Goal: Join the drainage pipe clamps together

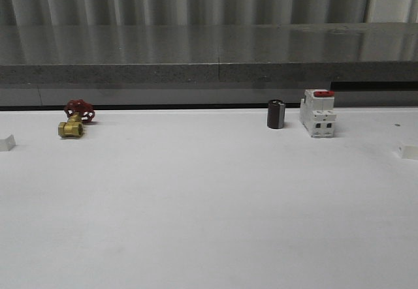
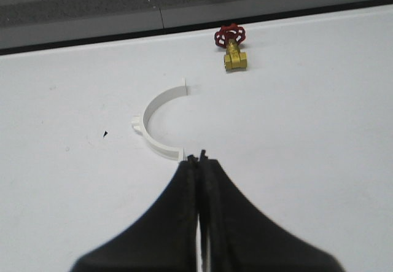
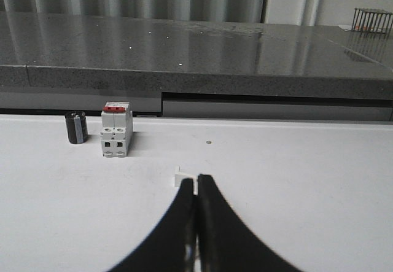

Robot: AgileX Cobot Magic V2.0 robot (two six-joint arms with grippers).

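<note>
One white semicircular drainage pipe clamp (image 2: 161, 147) lies flat on the white table, its open side turned towards the brass valve. My left gripper (image 2: 198, 157) is shut with nothing between its fingers, and its tips are well above the table. My right gripper (image 3: 196, 177) is shut too. I cannot tell whether its tips touch the small white piece on the right.
A brass valve with a red handwheel (image 1: 75, 121) (image 2: 232, 48) stands at the back left. A black cylinder (image 1: 275, 114) and a white breaker with a red switch (image 1: 318, 113) (image 3: 116, 131) stand at the back right. A small white piece lies on the right. A grey ledge (image 1: 209, 67) runs behind.
</note>
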